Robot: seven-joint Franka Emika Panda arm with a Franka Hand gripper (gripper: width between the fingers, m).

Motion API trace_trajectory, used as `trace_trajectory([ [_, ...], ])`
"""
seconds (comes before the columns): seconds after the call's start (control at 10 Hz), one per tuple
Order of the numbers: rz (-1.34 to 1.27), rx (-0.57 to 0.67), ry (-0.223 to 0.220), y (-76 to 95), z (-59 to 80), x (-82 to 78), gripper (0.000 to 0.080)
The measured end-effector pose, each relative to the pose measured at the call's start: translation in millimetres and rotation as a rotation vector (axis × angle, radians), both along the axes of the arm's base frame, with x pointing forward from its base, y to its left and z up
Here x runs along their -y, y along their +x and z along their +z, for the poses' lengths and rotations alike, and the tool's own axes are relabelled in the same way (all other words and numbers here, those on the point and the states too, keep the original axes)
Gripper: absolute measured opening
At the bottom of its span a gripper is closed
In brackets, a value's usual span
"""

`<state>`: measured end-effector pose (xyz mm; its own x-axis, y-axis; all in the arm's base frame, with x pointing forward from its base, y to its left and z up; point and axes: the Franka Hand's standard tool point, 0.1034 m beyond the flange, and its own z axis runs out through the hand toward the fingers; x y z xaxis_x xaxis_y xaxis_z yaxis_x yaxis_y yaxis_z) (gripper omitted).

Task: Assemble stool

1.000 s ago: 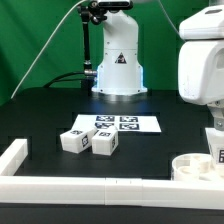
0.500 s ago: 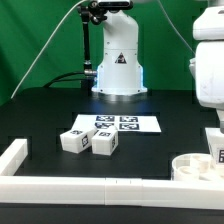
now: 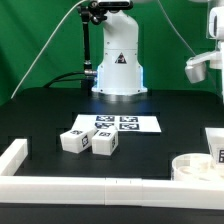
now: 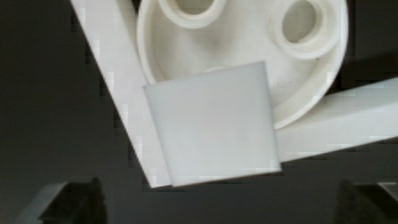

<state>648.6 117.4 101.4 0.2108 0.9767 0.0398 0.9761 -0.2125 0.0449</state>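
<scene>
Gripper (image 3: 203, 66) has turned, seat (image 4: 246, 48) and leg (image 4: 210, 125) lying clear beneath the open jaws

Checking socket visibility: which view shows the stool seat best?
Wrist view: the seat fills much of the frame, two sockets plain, a leg covering part. The exterior view shows it small and oblique, cut off at that view's right edge.

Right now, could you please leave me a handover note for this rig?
Gripper: fingers open, holding nothing, above the thick round white plastic seat.
Seat: beside the long white border rail, exterior view's right.
Two chunky white plastic legs lie loose before the marker board; a third leg stands upright at the seat, joint unclear.
Left: fit the legs.
</scene>
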Motion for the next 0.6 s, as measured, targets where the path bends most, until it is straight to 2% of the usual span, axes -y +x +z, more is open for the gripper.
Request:
trace_trajectory([
  [0.4, 0.278, -0.004, -0.054, 0.3, -10.7, 8.2, 0.0649],
  [0.6, 0.264, -0.012, -0.054, -1.0, -16.7, 7.4, 0.0649],
])
